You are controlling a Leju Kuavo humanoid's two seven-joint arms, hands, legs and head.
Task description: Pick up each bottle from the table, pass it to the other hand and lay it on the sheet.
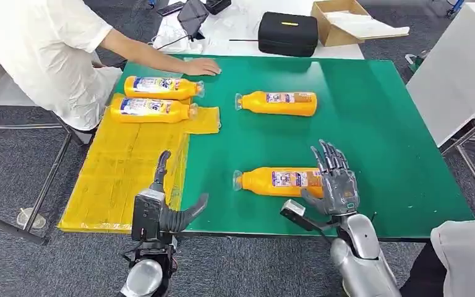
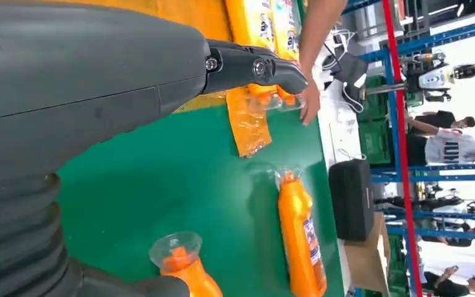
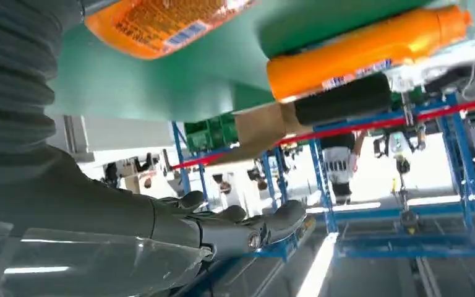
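Right hand (image 1: 336, 179) sits at the base end of the nearest bottle (image 1: 276, 180), fingers spread and upright, thumb toward the bottle; I can't tell whether it touches, and it grips nothing. That bottle lies on its side on the green table (image 1: 377, 124), cap pointing toward the yellow sheet (image 1: 124, 167). My left hand (image 1: 167, 207) hovers at the table's near edge by the sheet's border, fingers apart and holding nothing. I see 2 bottles lying side by side on the far end of the sheet: the farther one (image 1: 161, 87) and the nearer one (image 1: 151, 110). A 4th bottle (image 1: 278, 103) lies on bare green farther back. A person's hand (image 1: 201, 65) rests flat on the table beyond the sheet.
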